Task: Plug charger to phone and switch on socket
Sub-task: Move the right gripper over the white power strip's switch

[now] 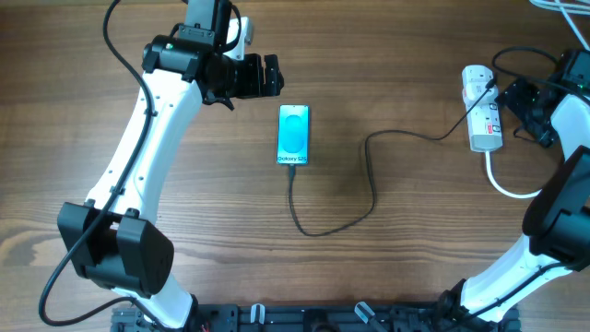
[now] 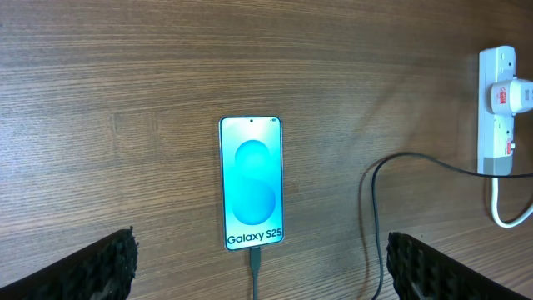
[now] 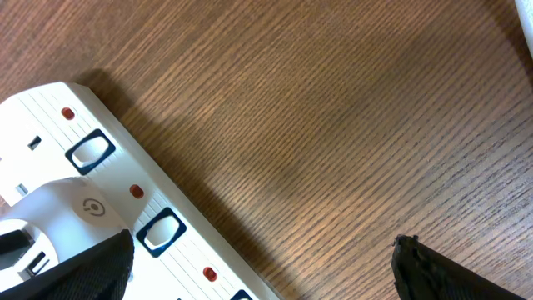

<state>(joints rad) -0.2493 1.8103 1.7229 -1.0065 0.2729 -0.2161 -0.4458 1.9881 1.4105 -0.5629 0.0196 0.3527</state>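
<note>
The phone (image 1: 293,135) lies flat mid-table with its cyan screen lit; it also shows in the left wrist view (image 2: 251,182). The dark charger cable (image 1: 369,175) is plugged into the phone's near end (image 2: 255,260) and loops right to a white adapter in the socket (image 1: 483,109). The socket strip shows close up in the right wrist view (image 3: 125,200), with white rocker switches and red marks. My left gripper (image 1: 263,77) is open and empty, left of and beyond the phone. My right gripper (image 1: 513,100) is open, beside the socket, one finger over the strip.
The socket's thick white cable (image 1: 502,184) curves off its near end toward the right arm. More cables (image 1: 572,23) hang at the far right corner. The left arm's base stands at the near left.
</note>
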